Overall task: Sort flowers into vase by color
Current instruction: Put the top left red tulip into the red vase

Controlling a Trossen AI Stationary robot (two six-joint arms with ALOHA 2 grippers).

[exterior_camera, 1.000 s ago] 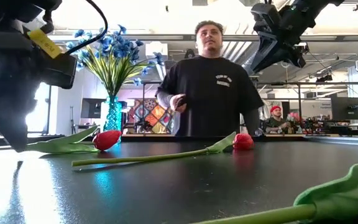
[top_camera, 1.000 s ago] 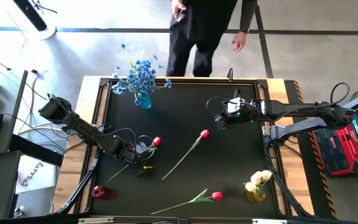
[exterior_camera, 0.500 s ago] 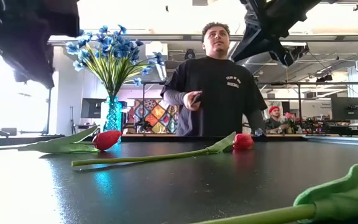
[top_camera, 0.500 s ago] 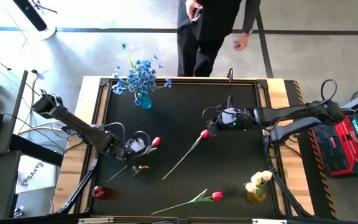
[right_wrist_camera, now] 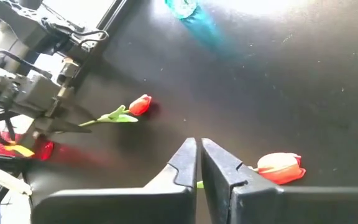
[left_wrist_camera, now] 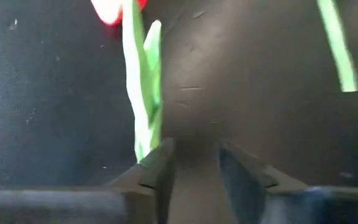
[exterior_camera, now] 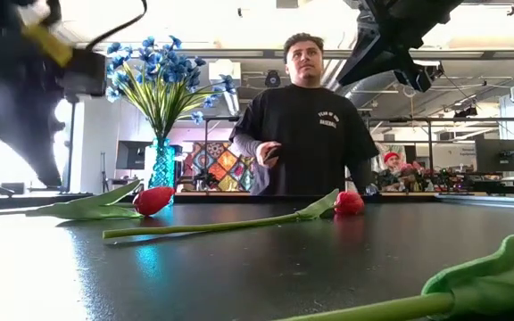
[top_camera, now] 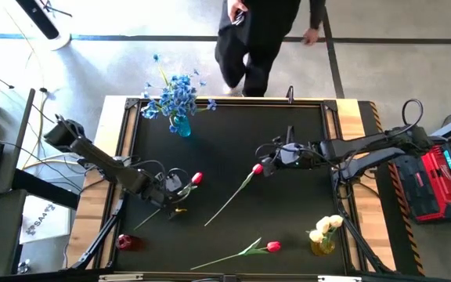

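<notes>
Three red tulips lie flat on the black table: one [top_camera: 197,178] by my left gripper [top_camera: 176,189], one [top_camera: 257,168] in the middle, one [top_camera: 272,247] near the near edge. My left gripper [left_wrist_camera: 194,163] is open above the first tulip's green leaf [left_wrist_camera: 143,93], which runs beside one finger. My right gripper [top_camera: 267,166] hovers shut [right_wrist_camera: 197,152] right next to the middle tulip's head [right_wrist_camera: 280,168]. The blue sprays [top_camera: 178,94] stand in a blue vase. The yellow tulips [top_camera: 326,225] stand in a yellow vase.
A small red vase [top_camera: 124,241] stands at the near left corner. A person [top_camera: 257,39] stands just beyond the far edge. A small yellow piece [top_camera: 180,210] is fixed to my left gripper. The raised table rim [top_camera: 131,141] frames the black mat.
My right gripper has moved toward the table's left and near edges, ending beside the middle tulip's head. My left gripper has risen and then come part of the way down again over the left tulip. The tulips have stayed where they were.
</notes>
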